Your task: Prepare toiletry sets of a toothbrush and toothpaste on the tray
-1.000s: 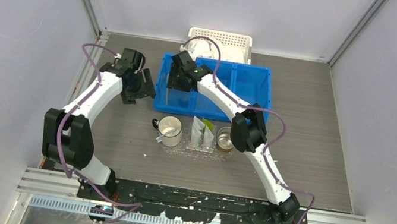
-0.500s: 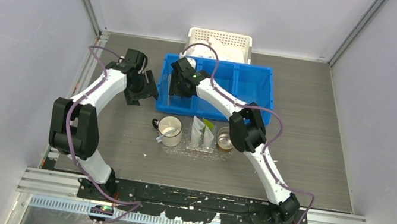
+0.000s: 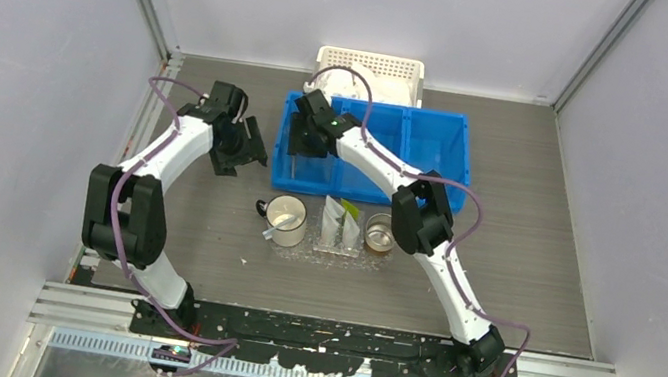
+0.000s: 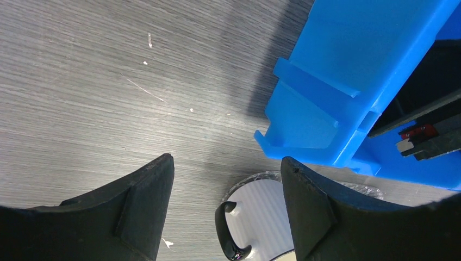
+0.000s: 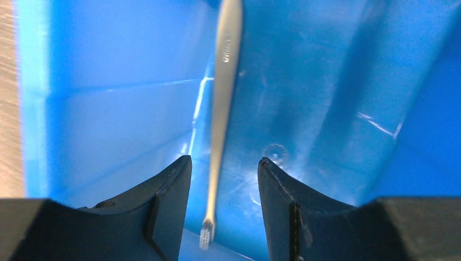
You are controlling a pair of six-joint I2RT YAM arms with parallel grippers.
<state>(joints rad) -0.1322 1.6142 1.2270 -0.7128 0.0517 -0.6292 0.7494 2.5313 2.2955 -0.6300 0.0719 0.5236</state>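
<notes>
From above, my right gripper [image 3: 308, 136] is down inside the left compartment of the blue bin [image 3: 442, 118]. My left gripper [image 3: 242, 146] hangs over bare table just beside the bin's left wall. The tray [image 3: 329, 257] lies nearer my bases, right up close to the bin, with a mug [image 3: 284, 220], a cup and a clear holder of packets standing on it. A white basket [image 3: 372, 63] sits behind the bin.

On my left wrist, the fingers [image 4: 144, 209] stand wide apart with nothing between them. The bin's corner [image 4: 304, 125] is close ahead and the mug's black handle [image 4: 227, 231] is just below.

On my right wrist, the jaws are parted and the toothbrush [image 5: 220, 109] runs up between them, touching neither pad, bristles nearest me. It's in the bin close to a wall; I can't tell whether it lies flat or leans.

I judge it light, stiff, slick and thin, so it is likely to roll or twist under a loose pinch. I'd take it on the handle, just above the neck, squarely across its width. The bin wall beside it crowds one finger, and on the tray the mug, cup and holder leave little room.
</notes>
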